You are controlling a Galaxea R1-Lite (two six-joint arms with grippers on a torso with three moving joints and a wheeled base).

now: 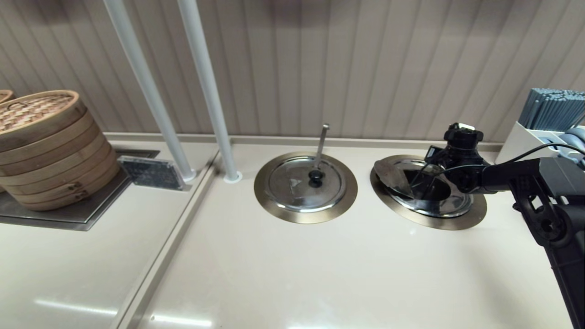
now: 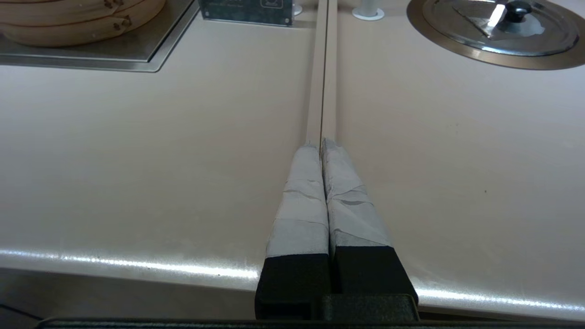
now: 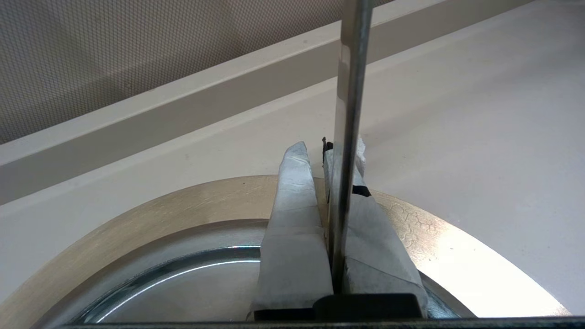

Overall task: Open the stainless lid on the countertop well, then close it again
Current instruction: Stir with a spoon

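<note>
The countertop well (image 1: 457,221) is the right one of two brass-rimmed rings. My right gripper (image 1: 427,183) hangs over its middle and hides the knob. The stainless lid (image 1: 394,177) looks tipped: a grey wedge-shaped face overlaps the ring's left side, with a dark opening beside it. In the right wrist view my right gripper (image 3: 329,145) is shut, and the steel ladle handle (image 3: 349,91) runs down into the slit between the fingers. The brass rim (image 3: 160,205) curves beyond them. My left gripper (image 2: 321,142) is shut and empty, parked low over the counter seam.
The twin lid (image 1: 305,183) with its near-vertical ladle handle (image 1: 321,144) sits left of the well. Two white poles (image 1: 205,91) rise to the left of it. Bamboo steamers (image 1: 45,146) stand far left, and a white holder of grey sticks (image 1: 548,119) stands far right.
</note>
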